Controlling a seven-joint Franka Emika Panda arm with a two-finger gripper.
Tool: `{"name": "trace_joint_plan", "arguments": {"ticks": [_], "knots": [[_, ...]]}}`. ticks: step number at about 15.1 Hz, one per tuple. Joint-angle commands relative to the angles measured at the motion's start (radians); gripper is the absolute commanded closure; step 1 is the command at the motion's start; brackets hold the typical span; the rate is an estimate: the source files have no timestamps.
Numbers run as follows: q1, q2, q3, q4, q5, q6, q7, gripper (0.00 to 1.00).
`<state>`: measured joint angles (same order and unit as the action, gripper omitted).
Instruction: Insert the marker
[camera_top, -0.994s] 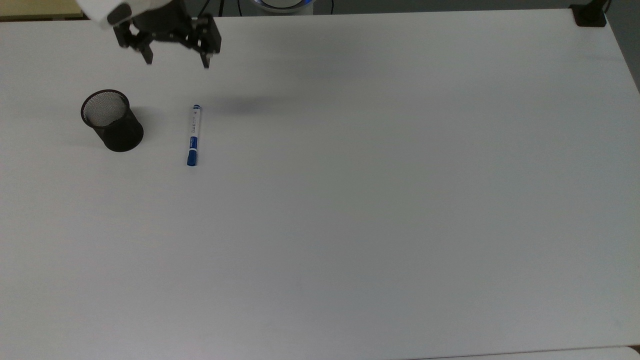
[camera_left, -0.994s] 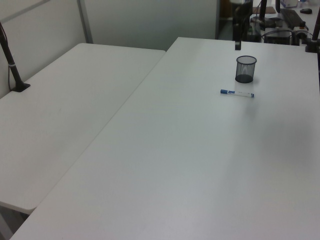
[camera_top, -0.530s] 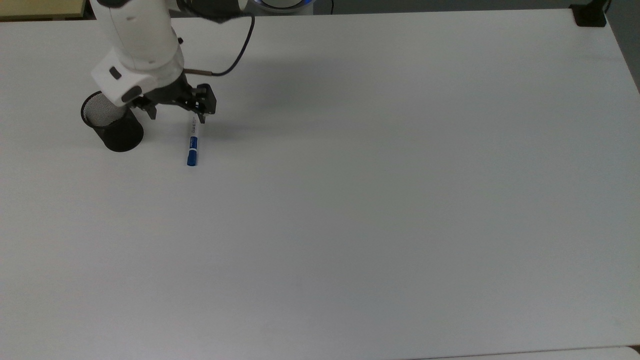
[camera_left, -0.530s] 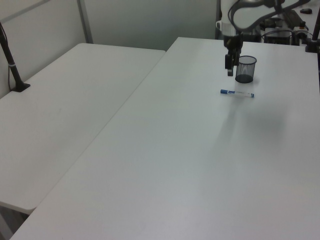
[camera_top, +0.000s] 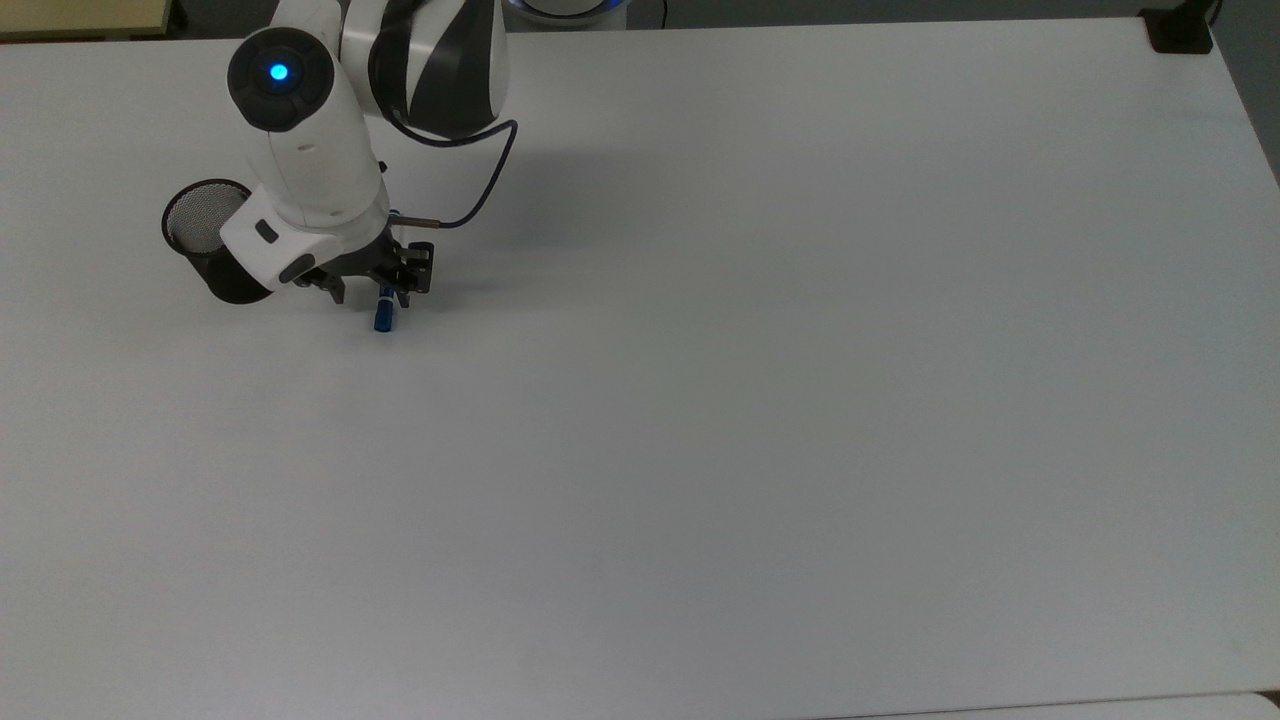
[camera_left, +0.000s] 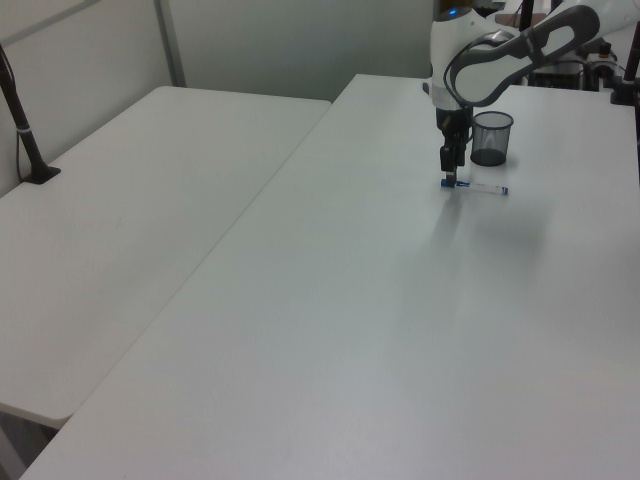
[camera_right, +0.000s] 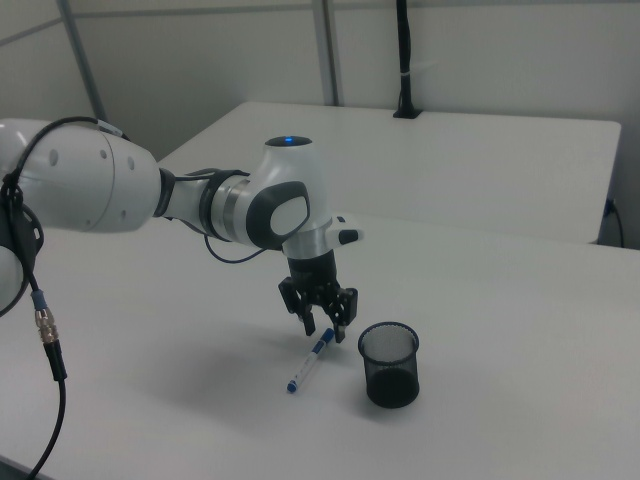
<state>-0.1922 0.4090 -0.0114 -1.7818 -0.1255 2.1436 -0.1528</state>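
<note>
The marker (camera_top: 383, 318) lies flat on the white table (camera_top: 760, 400); in the top view just its blue cap end pokes out below my hand. The left view and the right view show the white barrel of the marker (camera_left: 482, 187) (camera_right: 307, 366) stretched out on the table. My gripper (camera_top: 372, 296) (camera_left: 449, 176) (camera_right: 325, 331) is open and low over the cap end, a finger on either side of it. I cannot tell whether the fingers touch it. The black mesh cup (camera_top: 203, 246) (camera_left: 491, 137) (camera_right: 389, 363) stands upright close by, on the top view's left, partly covered by my wrist.
The white arm (camera_top: 310, 150) leans in from the table's far edge in the top view, with a dark cable (camera_top: 480, 185) looping beside it. A black clamp post (camera_top: 1178, 30) sits at the top view's far right corner. A second white table (camera_left: 130, 230) adjoins in the left view.
My gripper has come down and forward along the marker, from its far tip to its cap end, and now covers most of the barrel in the top view. Marker and cup have not moved.
</note>
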Motion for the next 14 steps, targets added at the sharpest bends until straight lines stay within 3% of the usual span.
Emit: {"name": "trace_joint_plan", "arguments": {"ticks": [1,9,14], "knots": [[0.016,0.007,0.001,-0.014,-0.014,0.021,0.021,0.70],[0.019,0.017,0.007,-0.030,-0.011,0.022,0.081,0.91],[0.017,-0.038,0.014,0.008,0.013,0.022,0.139,0.92]]}}
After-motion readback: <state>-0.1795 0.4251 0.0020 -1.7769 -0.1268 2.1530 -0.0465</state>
